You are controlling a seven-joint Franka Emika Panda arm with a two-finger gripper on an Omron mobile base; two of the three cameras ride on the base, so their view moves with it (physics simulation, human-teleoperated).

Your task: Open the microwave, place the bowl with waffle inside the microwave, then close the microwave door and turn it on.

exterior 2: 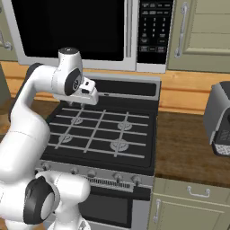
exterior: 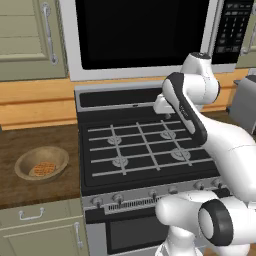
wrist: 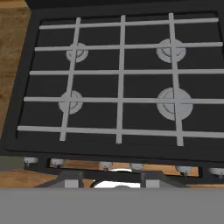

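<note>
The microwave [exterior: 75,70] hangs above the stove, and its door [exterior: 135,30] with the black window is shut. The same microwave [exterior 2: 130,65] carries its black keypad [exterior 2: 155,27] at the right. On the left counter rests the wooden bowl [exterior: 42,162] holding the golden waffle [exterior: 42,169]. My gripper [exterior: 166,116] hovers over the front of the stove, pointing down, well to the right of the bowl and below the microwave. Seen from the right, the gripper [exterior 2: 77,105] is empty. In the hand view the gripper [wrist: 111,177] is open, its fingertips [wrist: 72,177] apart over the burners.
A black gas stove [exterior: 145,145] with grey grates lies under the hand, with knobs along its front. A grey coffee machine stands on the right counter. Beige cabinet doors [exterior: 30,37] flank the microwave. Wooden counter [exterior 2: 184,143] stretches on both sides.
</note>
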